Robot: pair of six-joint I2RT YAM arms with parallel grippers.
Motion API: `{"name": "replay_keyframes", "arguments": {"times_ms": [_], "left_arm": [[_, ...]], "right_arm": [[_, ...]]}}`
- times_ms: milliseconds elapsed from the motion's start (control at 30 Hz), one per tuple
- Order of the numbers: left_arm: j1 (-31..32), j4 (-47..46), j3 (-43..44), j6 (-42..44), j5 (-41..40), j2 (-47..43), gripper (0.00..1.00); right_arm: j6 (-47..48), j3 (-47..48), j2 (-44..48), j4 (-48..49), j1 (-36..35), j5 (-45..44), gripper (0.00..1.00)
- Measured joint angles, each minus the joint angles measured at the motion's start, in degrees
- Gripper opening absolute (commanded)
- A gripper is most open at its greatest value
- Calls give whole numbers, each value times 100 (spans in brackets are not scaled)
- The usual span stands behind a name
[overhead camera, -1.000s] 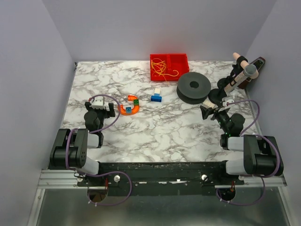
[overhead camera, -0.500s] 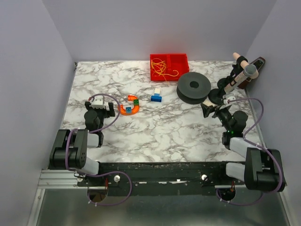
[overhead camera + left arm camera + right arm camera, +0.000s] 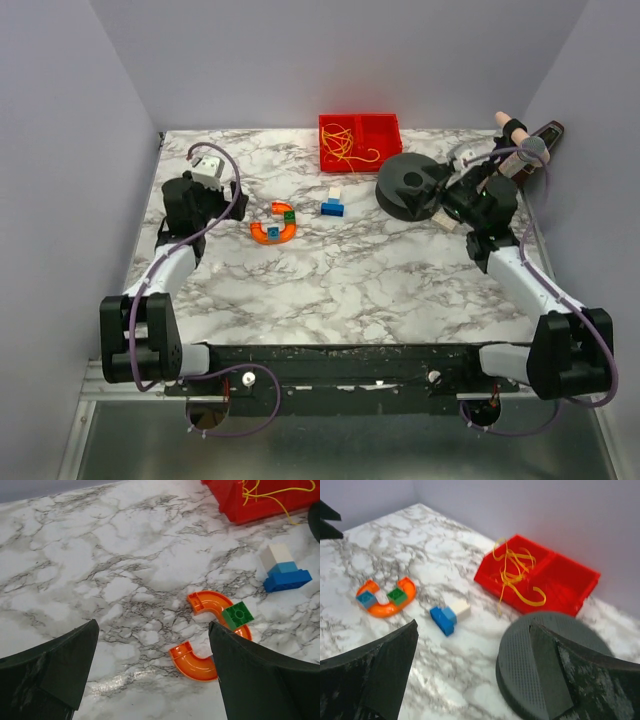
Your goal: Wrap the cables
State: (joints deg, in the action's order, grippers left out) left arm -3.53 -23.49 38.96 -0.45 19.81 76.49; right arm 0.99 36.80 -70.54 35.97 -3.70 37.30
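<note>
The cables [image 3: 345,143] are a loose tangle of thin yellow-orange wire lying in the left half of the red tray [image 3: 385,128] at the back of the table. They also show in the left wrist view as cables [image 3: 265,491] and in the right wrist view as cables [image 3: 512,570]. My left gripper [image 3: 205,205] stands open at the left side, well short of the tray, with nothing between its jaws [image 3: 153,630]. My right gripper [image 3: 437,200] is open beside the black spool [image 3: 412,185], one finger over the spool's rim [image 3: 473,630].
An orange curved track [image 3: 275,226] with green and blue blocks lies mid-left. A blue-and-white block stack [image 3: 333,203] sits in front of the tray. A stand holding tools [image 3: 515,150] rises at the back right. Walls close in on three sides.
Both arms have reached away from the near edge. The left gripper has gone back and up. The right gripper has moved up to the black spool. Both stayed open.
</note>
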Motion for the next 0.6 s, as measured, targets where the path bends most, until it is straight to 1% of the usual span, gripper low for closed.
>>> {"name": "replay_keyframes", "arguments": {"times_ms": [67,133,233,367,467,600], "left_arm": [[7,815,538,72,372,28,99],[7,1307,1008,131,568,37,99],[7,1958,1585,177,730,-13,99],[15,2863,2221,216,761,-17,99],[17,3294,2518,219,730,-17,99],[17,3654,2627,214,647,-9,99]], "right_arm": [[350,968,-197,-896,-393,-201,100],[638,1897,-470,-1661,-660,-402,100],[992,3171,-975,-2693,-866,-765,100],[1272,4398,-1746,-3663,-1130,-1416,95],[1316,5040,-2426,-4181,-1434,-1880,90],[1322,5840,-3536,-4780,-1897,-2347,74]]}}
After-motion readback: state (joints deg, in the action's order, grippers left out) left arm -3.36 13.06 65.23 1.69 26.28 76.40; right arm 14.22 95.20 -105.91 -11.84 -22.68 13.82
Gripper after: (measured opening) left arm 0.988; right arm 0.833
